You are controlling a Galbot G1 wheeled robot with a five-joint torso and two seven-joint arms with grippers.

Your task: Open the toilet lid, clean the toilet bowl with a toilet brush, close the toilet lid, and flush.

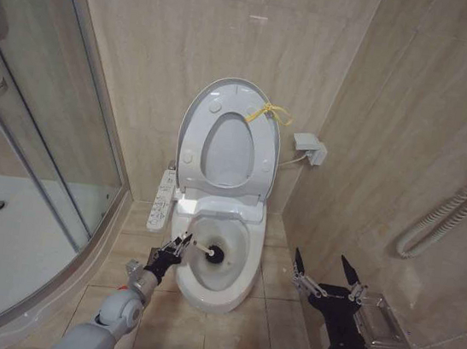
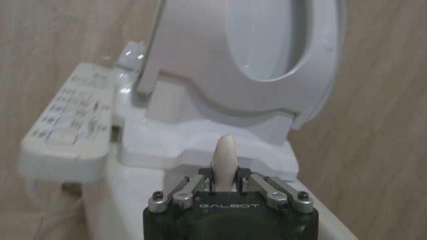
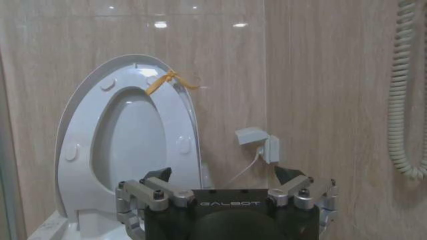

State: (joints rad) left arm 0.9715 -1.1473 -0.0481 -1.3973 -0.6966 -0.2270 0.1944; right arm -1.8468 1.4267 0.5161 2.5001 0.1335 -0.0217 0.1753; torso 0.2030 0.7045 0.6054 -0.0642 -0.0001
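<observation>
Scrubbing step: sweep the bristles around the toilet bowl (image 1: 232, 282) wall, keeping the handle low. Left claw (image 1: 179, 245), clamped on the toilet brush (image 1: 203, 249) handle at the bowl's left rim; dark head reaches ahead of it into the bowl. Toilet lid (image 1: 190, 126) stands upright beyond. Right claw (image 1: 328, 278) spread wide, empty, idle beside the bowl.

toilet brush (image 1: 206, 249) in toilet bowl (image 1: 231, 288), toilet lid (image 1: 196, 118) upright behind
</observation>
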